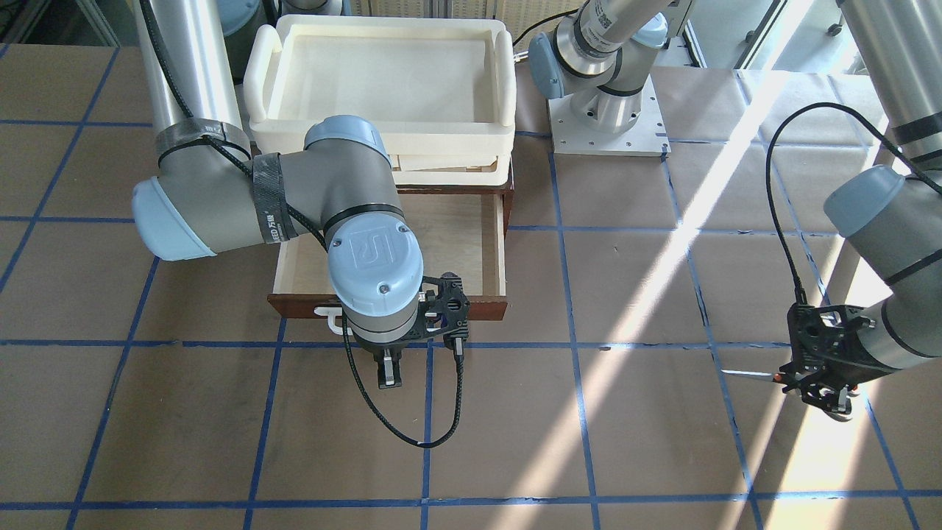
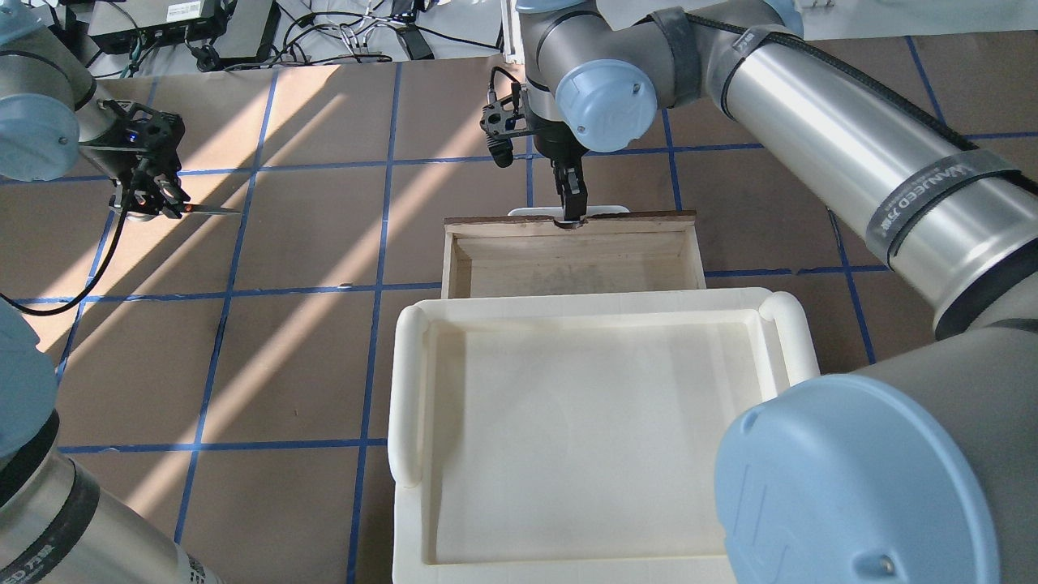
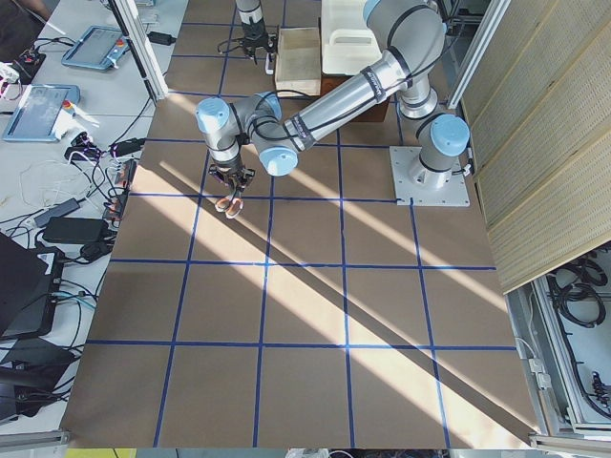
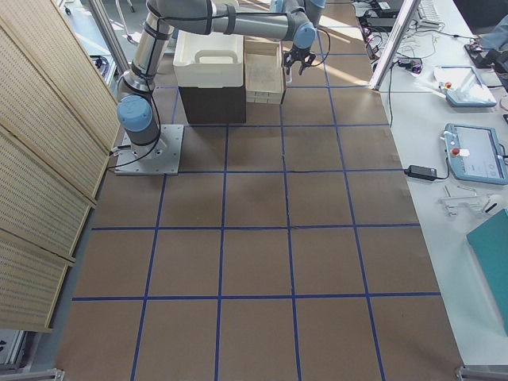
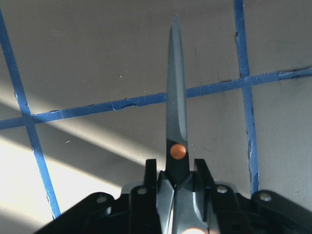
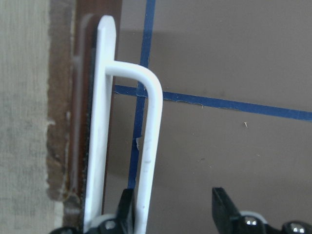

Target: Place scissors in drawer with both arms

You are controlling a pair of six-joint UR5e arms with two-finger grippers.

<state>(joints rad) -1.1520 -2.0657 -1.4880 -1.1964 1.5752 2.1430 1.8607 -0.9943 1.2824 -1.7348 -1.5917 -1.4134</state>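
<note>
The scissors (image 5: 176,102) are clamped in my left gripper (image 5: 175,168), thin blade pointing forward and an orange pivot dot showing. In the overhead view the left gripper (image 2: 158,197) holds them (image 2: 212,210) well above the table at the far left, well away from the drawer (image 2: 568,272). The drawer stands pulled out, its pale wood inside bare. My right gripper (image 2: 570,207) is at the drawer's front edge. In the right wrist view it (image 6: 173,200) is open, with the white bar handle (image 6: 148,141) between its fingers, close to one finger (image 6: 127,209).
A cream-white plastic tray (image 2: 584,304) sits on the cabinet above the drawer. The brown table carries a grid of blue tape (image 1: 574,346) and strips of sunlight. The right arm's elbow (image 1: 221,199) hangs over the drawer's side. The left arm's base plate (image 1: 607,125) lies beside the tray.
</note>
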